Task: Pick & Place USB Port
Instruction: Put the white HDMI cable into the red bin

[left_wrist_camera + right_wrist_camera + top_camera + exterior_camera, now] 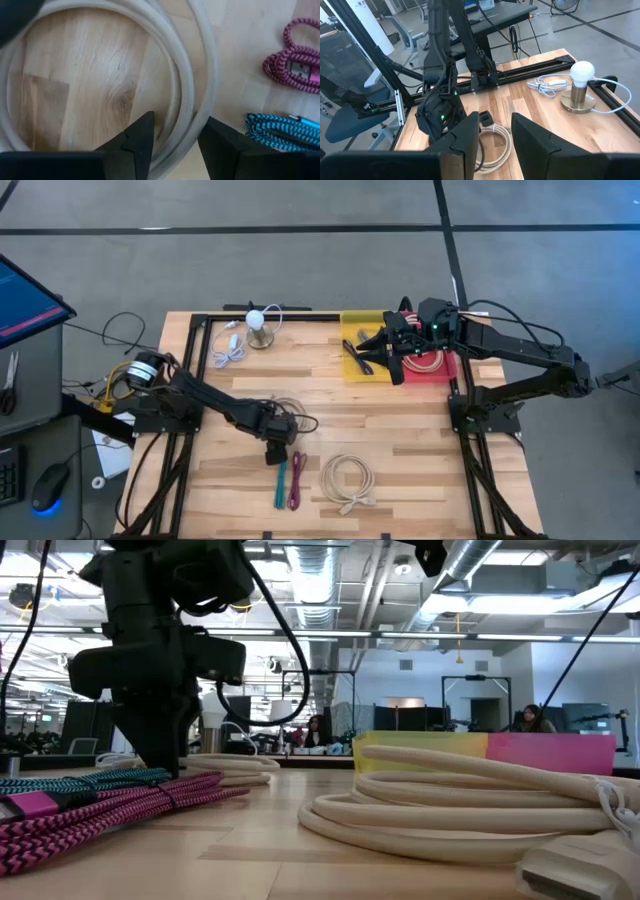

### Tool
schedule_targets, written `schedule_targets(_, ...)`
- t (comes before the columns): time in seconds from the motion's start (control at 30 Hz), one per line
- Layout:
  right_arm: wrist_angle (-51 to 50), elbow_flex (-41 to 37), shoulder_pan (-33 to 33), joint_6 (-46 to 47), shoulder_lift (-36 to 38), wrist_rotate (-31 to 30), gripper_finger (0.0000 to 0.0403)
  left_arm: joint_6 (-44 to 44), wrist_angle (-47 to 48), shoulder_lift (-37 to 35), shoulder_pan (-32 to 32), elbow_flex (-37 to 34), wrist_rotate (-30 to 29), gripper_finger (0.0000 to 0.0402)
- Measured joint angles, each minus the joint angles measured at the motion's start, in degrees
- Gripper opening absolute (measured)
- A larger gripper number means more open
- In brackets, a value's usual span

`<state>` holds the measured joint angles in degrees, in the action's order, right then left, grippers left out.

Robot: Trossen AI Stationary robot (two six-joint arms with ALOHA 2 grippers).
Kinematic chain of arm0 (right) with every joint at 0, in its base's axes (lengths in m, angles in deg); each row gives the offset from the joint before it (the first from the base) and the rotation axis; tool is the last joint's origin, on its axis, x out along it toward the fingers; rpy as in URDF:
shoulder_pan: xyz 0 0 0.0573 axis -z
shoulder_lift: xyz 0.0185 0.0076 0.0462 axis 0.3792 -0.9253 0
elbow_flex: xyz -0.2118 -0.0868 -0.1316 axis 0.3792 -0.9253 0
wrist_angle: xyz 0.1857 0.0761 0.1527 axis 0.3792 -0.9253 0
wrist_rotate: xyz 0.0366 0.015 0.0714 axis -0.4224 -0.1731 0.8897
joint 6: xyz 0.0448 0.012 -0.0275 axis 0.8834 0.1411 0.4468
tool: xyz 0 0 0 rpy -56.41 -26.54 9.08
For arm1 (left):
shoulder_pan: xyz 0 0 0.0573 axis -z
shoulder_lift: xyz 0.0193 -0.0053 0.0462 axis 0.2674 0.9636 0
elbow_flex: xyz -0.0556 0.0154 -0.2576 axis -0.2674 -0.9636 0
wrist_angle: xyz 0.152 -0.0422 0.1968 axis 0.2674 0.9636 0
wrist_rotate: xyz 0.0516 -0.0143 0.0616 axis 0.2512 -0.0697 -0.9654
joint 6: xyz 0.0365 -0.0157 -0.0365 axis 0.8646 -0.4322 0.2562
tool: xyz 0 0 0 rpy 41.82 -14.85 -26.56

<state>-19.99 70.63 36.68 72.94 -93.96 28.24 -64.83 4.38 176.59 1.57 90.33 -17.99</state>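
Several things are lying around the wooden worktop (400, 440). Near its front edge, a teal braided cable (281, 484) and a magenta braided cable (297, 481) are sitting side by side, bundled; just to their right a thicker cream cable coil (347, 481) is resting flat, its connector showing large in the low view. At the back, a small lamp with a white globe (259, 326) is standing on a round metal base, with a thin white cable (229, 350) looped beside it. A yellow tray (356, 340) and a pink tray (443, 366) are touching along the back right; dark pieces are lying in the yellow one, too small to identify.

The task's thing — a pale cream USB cable (187, 75) — is lying coiled on the bare wood left of centre, just behind the two braided bundles. Its loops are stacked loosely into a ring, smooth and round in section.

The left gripper (277, 442) is hanging low over that coil, its fingers (140, 137) standing apart and straddling the coil's strands at one side; contact cannot be confirmed. In the low view, its dark body is blocking part of the coil.

The right gripper (384, 342) is hovering over the trays, fingers (465, 135) apart and holding nothing.
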Motion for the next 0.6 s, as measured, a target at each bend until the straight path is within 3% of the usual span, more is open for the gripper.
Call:
schedule_targets(0.17, 0.0, 0.0, 0.04, -0.39, 0.0, -0.02, 0.0108, -1.06, -0.83, 0.01, 0.0, -0.66, -0.29, 0.0124)
schedule_targets(0.4, 0.0, 0.0, 0.96, -0.44, 0.0, -0.04, 0.0108, -1.68, -1.71, -1.92, -0.09, -0.9, 0.12, 0.0026)
schedule_targets(0.6, -0.13, 0.0, 1.99, -0.44, 0.03, -0.02, 0.0108, -4.94, -2.18, -9.56, 0.0, -1.03, -1.43, 0.0017)
